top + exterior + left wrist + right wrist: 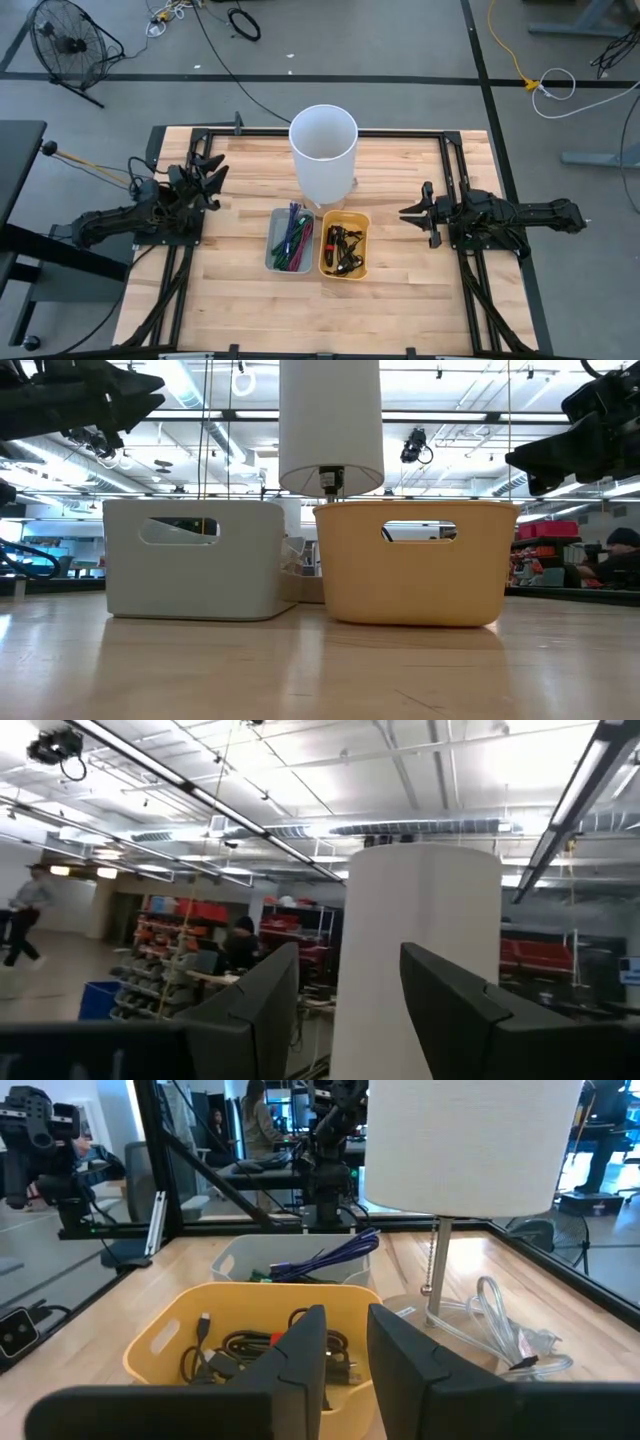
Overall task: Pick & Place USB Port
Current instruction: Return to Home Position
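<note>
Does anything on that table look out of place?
Mostly tidy. A purple cable pokes above the rim of the gray plastic bin, and a clear cable lies loose beside the base of the white lamp.

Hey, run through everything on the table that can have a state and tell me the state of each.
Left gripper: open, empty, raised.
Right gripper: open, empty, raised.
Gray bin: upright, holding coloured cables.
Yellow bin: upright, holding black cables.
Lamp: upright; lit or not, cannot tell.
</note>
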### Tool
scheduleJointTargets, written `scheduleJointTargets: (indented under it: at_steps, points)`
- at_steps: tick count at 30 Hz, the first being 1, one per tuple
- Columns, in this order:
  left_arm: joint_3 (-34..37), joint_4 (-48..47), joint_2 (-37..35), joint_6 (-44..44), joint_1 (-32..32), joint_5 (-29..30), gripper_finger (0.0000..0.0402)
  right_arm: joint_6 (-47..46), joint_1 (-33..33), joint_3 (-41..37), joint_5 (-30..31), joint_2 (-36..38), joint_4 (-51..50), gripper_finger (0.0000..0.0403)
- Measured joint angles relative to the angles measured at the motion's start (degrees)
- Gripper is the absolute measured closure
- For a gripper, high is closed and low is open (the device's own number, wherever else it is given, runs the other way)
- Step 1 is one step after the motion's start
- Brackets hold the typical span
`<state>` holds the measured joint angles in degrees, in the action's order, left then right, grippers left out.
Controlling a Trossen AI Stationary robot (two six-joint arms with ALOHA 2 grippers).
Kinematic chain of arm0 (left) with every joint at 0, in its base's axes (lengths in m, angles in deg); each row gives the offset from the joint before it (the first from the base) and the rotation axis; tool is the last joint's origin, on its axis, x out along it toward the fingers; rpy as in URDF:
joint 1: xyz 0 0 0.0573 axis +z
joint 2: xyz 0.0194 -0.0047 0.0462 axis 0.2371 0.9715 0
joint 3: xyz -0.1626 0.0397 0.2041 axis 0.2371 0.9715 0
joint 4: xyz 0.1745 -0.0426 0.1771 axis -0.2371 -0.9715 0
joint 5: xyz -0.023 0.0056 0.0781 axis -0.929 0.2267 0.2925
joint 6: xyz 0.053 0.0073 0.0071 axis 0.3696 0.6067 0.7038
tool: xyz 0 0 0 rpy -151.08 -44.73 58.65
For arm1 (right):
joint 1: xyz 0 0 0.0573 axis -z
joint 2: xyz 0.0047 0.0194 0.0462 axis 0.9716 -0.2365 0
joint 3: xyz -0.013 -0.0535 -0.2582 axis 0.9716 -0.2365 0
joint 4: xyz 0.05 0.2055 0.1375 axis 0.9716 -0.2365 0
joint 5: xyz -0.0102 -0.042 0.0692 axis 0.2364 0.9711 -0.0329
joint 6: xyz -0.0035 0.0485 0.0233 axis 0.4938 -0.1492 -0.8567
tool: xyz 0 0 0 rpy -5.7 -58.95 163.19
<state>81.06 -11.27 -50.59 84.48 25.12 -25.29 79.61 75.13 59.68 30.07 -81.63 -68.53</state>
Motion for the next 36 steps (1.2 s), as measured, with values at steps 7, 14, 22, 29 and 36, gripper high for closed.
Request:
scheduleJointTargets:
  at_steps: [7,14,22,29,36]
  points:
    - [0.00,-0.53,0.00,-0.01,-8.45,1.85,0.0220,0.02,0.00,0.00,0.00,0.01,0.00,0.0323]
    - [0.00,-1.28,0.20,-0.02,-8.49,-0.92,0.0220,0.02,0.00,0.00,0.00,0.00,0.00,0.0323]
    - [0.00,-1.22,0.20,-0.02,-8.05,-0.92,0.0220,0.04,0.00,0.00,0.00,0.01,0.02,0.0323]
    - [-0.01,-1.20,0.17,-0.02,-7.88,-0.90,0.0220,0.05,0.00,0.00,0.03,0.02,0.00,0.0323]
    - [0.00,-1.20,0.15,-0.02,-5.98,-0.87,0.0220,0.06,0.00,0.02,0.03,0.01,0.02,0.0323]
